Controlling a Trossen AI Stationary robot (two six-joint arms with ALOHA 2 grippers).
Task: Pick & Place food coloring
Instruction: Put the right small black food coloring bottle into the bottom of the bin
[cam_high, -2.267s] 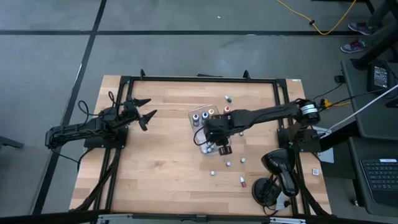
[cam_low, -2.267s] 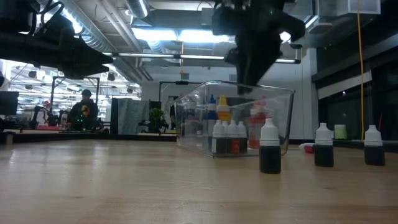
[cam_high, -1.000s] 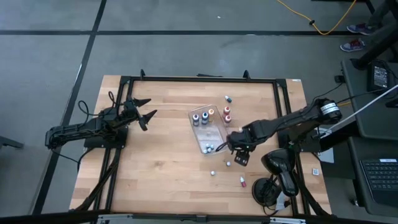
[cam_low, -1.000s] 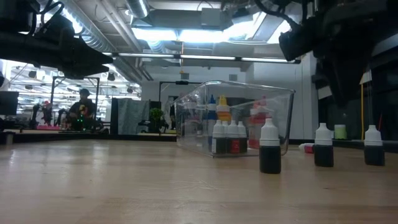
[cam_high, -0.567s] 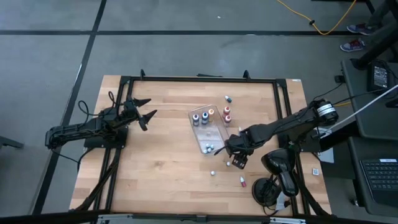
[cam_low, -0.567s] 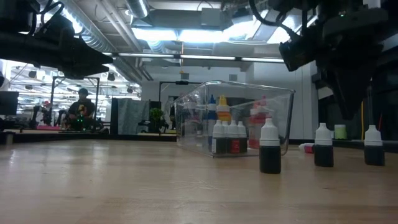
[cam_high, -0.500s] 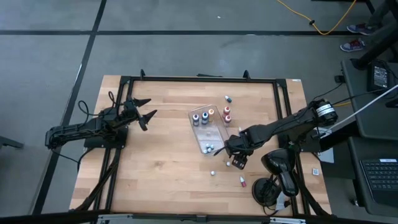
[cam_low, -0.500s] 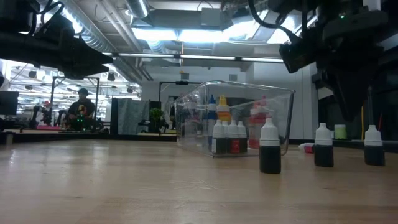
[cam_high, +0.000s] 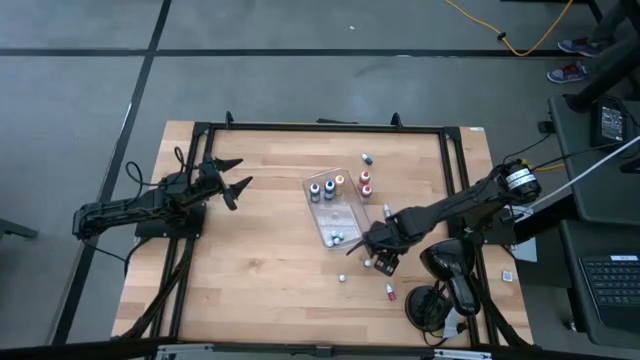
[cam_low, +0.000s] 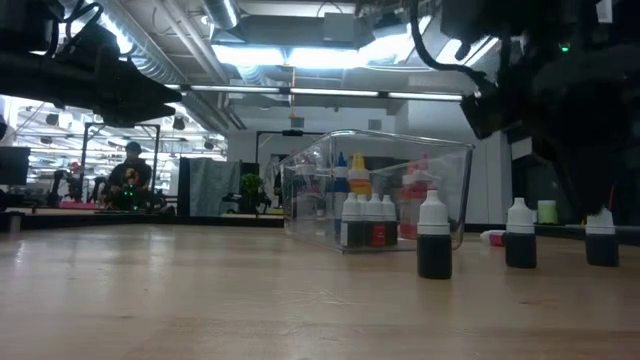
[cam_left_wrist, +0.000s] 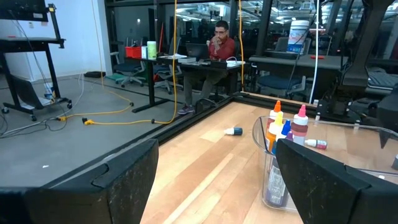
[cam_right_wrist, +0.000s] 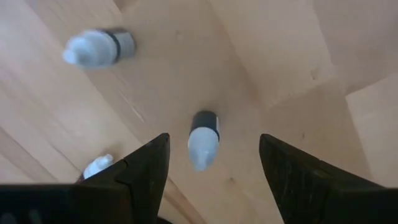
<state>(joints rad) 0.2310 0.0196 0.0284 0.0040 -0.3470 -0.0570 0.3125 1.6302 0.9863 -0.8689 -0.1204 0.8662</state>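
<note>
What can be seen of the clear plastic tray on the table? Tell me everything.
The clear plastic tray is a see-through rectangular box with an open top, standing near the table's middle, turned slightly askew. Small food coloring bottles stand inside it, light caps up, grouped at both ends. The low view shows upright walls with rounded corners. No gripper touches it; the right gripper hangs open over loose bottles beside it.

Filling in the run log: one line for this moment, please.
left gripper: open, idle at table's left | right gripper: open above loose bottle, nothing held | clear tray: holds several bottles
</note>
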